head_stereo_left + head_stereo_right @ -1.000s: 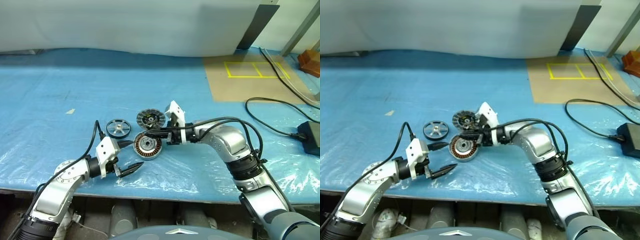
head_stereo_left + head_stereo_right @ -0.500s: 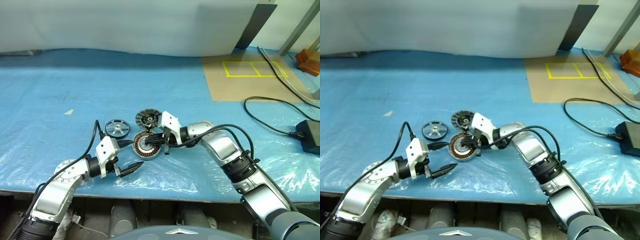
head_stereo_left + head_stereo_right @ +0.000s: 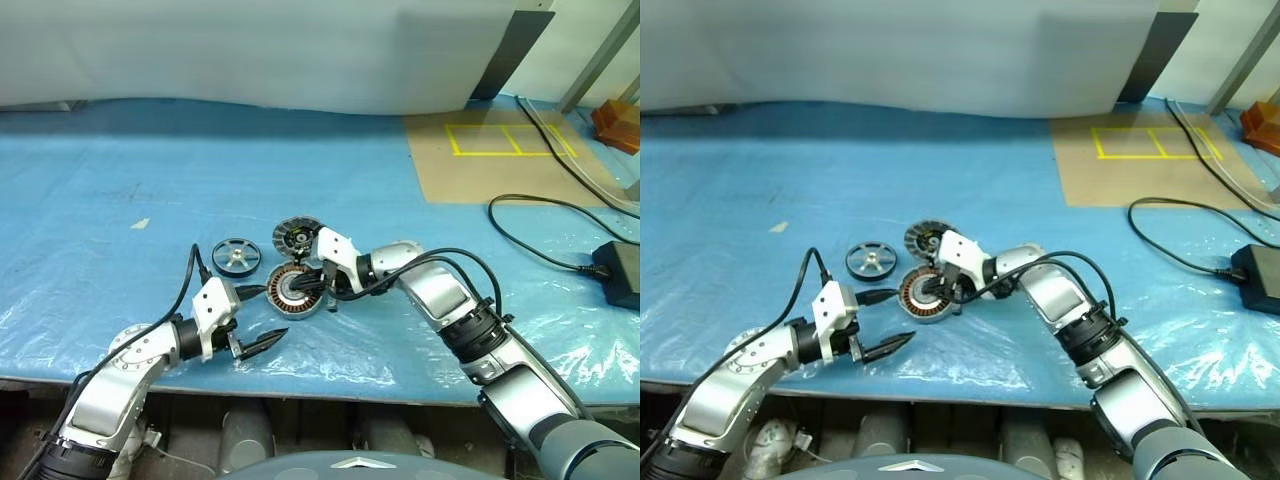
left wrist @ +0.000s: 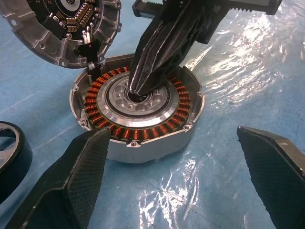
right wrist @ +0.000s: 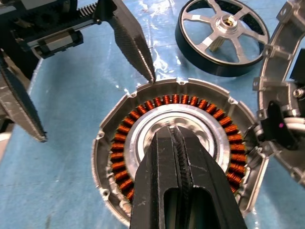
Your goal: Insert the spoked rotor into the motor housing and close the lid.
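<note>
The motor housing [image 3: 293, 291], a silver puck with copper windings, lies on the blue sheet. My right gripper [image 3: 301, 289] is shut, holds nothing, and its tips [image 5: 174, 132] rest at the housing's metal centre [image 4: 138, 98]. The ribbed lid [image 3: 298, 238] lies just behind the housing, touching its rim, small wires showing [image 4: 88, 40]. The spoked rotor [image 3: 236, 256] lies flat to the housing's left [image 5: 221, 36]. My left gripper [image 3: 272, 312] stands open and empty just in front of the housing, its fingers [image 4: 71, 186] spread wide.
A black cable [image 3: 540, 205] and a power brick [image 3: 618, 272] lie at the right. A brown board with yellow tape [image 3: 500, 150] is at the back right. The table's front edge [image 3: 330, 385] runs close below both arms.
My right gripper has dipped and rolled, bringing its shut tips down from above the housing onto its centre. The left gripper has stayed put.
</note>
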Motion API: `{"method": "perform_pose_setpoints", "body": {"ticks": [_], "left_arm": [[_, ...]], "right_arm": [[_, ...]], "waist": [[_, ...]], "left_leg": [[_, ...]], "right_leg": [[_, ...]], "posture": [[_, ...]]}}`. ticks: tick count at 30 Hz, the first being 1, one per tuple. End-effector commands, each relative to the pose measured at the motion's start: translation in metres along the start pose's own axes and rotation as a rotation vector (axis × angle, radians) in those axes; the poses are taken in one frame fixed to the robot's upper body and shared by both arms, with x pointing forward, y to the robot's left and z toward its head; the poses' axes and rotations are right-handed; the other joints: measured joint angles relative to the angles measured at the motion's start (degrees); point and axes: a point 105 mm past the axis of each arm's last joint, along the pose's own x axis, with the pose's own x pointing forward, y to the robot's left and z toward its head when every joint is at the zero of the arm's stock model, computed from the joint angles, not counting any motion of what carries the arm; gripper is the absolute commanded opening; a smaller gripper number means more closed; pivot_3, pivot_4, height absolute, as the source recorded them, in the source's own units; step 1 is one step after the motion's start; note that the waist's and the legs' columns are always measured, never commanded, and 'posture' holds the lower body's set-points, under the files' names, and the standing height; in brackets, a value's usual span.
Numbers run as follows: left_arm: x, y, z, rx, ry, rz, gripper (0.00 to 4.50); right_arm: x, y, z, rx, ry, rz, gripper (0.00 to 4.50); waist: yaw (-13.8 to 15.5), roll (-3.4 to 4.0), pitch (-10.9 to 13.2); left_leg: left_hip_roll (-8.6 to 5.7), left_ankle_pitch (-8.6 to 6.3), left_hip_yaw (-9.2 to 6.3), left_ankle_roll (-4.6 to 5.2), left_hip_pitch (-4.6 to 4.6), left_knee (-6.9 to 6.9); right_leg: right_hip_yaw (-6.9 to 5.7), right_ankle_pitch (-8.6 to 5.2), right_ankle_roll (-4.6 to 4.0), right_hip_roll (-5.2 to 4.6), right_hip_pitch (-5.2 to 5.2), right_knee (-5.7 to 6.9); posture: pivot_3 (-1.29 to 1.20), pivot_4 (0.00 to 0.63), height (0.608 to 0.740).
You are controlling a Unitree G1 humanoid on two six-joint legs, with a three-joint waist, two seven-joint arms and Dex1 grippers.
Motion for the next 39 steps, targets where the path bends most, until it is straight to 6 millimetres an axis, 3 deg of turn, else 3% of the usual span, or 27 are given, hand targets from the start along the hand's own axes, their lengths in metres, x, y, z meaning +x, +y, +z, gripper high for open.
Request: {"method": "perform_pose_setpoints", "body": {"ticks": [1,4,7,9,14,16,21,25,28,31,35,39], "left_arm": [[0.002,0.000,0.012,0.038,-0.039,-0.008,4.50],[0.003,0.002,0.012,0.040,-0.039,-0.007,4.50],[0.002,0.003,0.013,0.041,-0.040,-0.005,4.50],[0.002,0.003,0.013,0.040,-0.040,-0.005,4.50],[0.002,0.001,0.012,0.039,-0.039,-0.005,4.50],[0.003,0.000,0.012,0.039,-0.039,-0.005,4.50],[0.002,0.001,0.010,0.035,-0.036,0.002,4.50],[0.003,0.002,0.012,0.034,-0.041,0.001,4.50],[0.004,0.003,0.013,0.037,-0.045,-0.001,4.50],[0.005,0.003,0.013,0.040,-0.045,-0.003,4.50],[0.005,0.002,0.013,0.038,-0.044,-0.003,4.50],[0.003,0.002,0.012,0.035,-0.043,0.001,4.50]], "right_arm": [[-0.003,0.004,0.022,0.081,-0.149,0.035,0.03],[-0.009,0.005,0.047,0.122,-0.289,0.057,0.03],[-0.009,0.007,0.051,0.113,-0.300,0.068,0.03],[-0.005,0.008,0.042,0.115,-0.242,0.071,0.03],[0.008,0.004,-0.005,0.065,-0.006,0.004,0.03],[0.010,0.005,-0.012,0.067,0.021,0.002,0.03],[0.003,0.004,0.005,0.113,-0.069,0.014,0.03],[-0.010,0.007,0.041,0.187,-0.270,0.084,0.03],[-0.011,0.004,0.051,0.205,-0.316,0.078,0.03],[-0.001,0.008,0.032,0.157,-0.194,0.060,0.03],[0.012,0.009,-0.019,0.134,0.048,0.011,0.03],[0.009,0.008,-0.016,0.156,0.030,0.013,0.03]], "waist": [[0.0,0.00,0.0],[-0.2,0.00,0.0],[-0.2,0.00,0.0],[-0.2,0.00,0.0],[0.0,0.00,0.0],[-0.1,0.01,0.0],[-0.2,0.00,0.0],[0.0,0.00,0.0],[0.0,0.00,0.0],[0.0,0.00,0.0],[0.0,0.00,0.0],[-0.2,0.01,0.0]], "left_leg": [[0.00,0.00,0.00,0.00,-0.02,0.01],[0.00,0.00,0.00,0.00,-0.12,0.04],[0.02,0.01,0.00,0.00,-0.14,0.02],[0.01,0.01,0.00,0.00,-0.14,-0.01],[0.01,0.00,0.00,0.00,-0.14,-0.02],[0.01,0.00,0.00,0.00,-0.12,-0.02],[0.01,0.00,0.00,0.00,-0.05,0.02],[0.01,0.00,0.00,0.00,-0.13,0.04],[0.02,0.00,0.00,0.00,-0.14,0.02],[0.01,0.00,0.00,0.00,-0.14,0.01],[0.02,0.01,0.00,-0.01,-0.14,-0.03],[0.01,0.00,0.00,0.00,0.03,-0.02]], "right_leg": [[0.00,-0.01,-0.02,0.00,-0.02,0.00],[0.02,0.01,0.01,0.02,-0.14,0.03],[0.01,0.03,0.03,0.04,-0.15,0.02],[0.00,0.03,0.04,0.04,-0.14,0.00],[-0.02,0.03,0.04,0.03,-0.14,-0.01],[0.00,0.03,0.03,0.03,-0.13,0.00],[0.01,0.02,0.03,0.03,-0.07,0.02],[0.01,0.02,0.03,0.03,-0.11,0.00],[0.00,0.03,0.03,0.04,-0.13,0.01],[-0.01,0.03,0.03,0.03,-0.12,0.00],[-0.03,0.03,0.04,0.04,-0.12,-0.02],[0.00,0.01,0.02,0.03,-0.01,0.00]], "posture": [[0.00,0.150,0.740],[0.00,0.150,0.740],[0.00,0.150,0.740],[0.00,0.150,0.740],[0.00,0.150,0.740],[0.00,0.150,0.740],[0.00,0.150,0.740],[0.00,0.150,0.740],[0.00,0.150,0.740],[0.00,0.150,0.740],[0.00,0.150,0.740],[0.00,0.150,0.740]]}}
